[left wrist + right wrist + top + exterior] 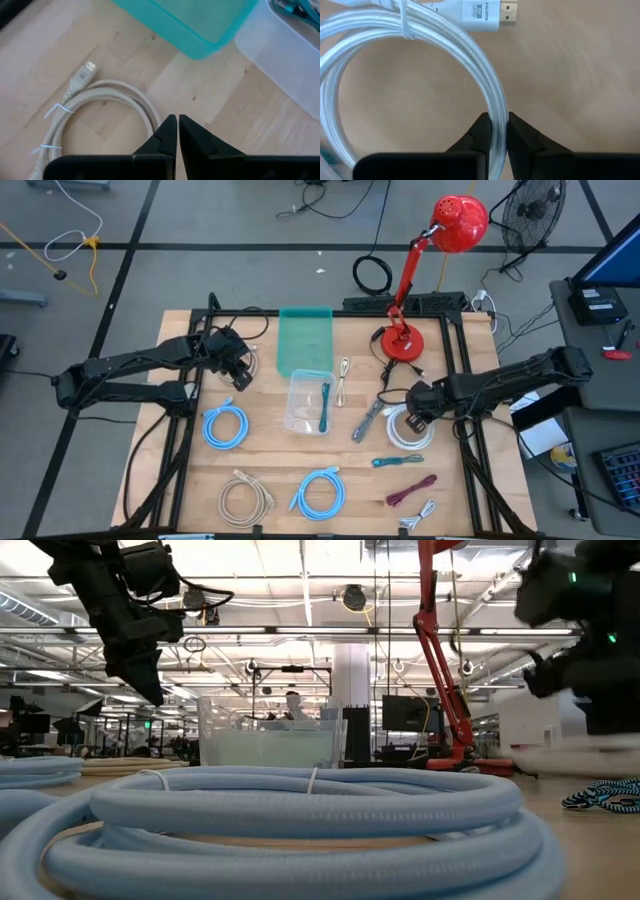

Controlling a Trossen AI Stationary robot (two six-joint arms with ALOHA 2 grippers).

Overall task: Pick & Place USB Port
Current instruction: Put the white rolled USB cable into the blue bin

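Observation:
A white braided cable coil (404,430) with an HDMI plug (487,11) is held just off the table at the right, and my right gripper (499,131) is shut on several strands of it. At the far left my left gripper (177,122) hangs shut and holding nothing, well above the table beside a pale grey coiled cable (100,95) with a USB plug (85,75). A clear container (308,402) holding a teal cable stands mid-table, with an open teal container standing just beyond it. My right gripper pinches several strands of the white coil (498,112) between its two fingers, on the side of the loop away from the tied part. The fingers come from above, pointing steeply down, and lie across the strands. The coil looks lifted off the table.
A red desk lamp (405,340) stands at the back of the table, just right of centre. Two blue cable coils (225,427) (320,493), a beige coil (245,500), a silver cable (367,420), a teal braided cable (398,462) and a maroon cable (412,492) lie about the near half.

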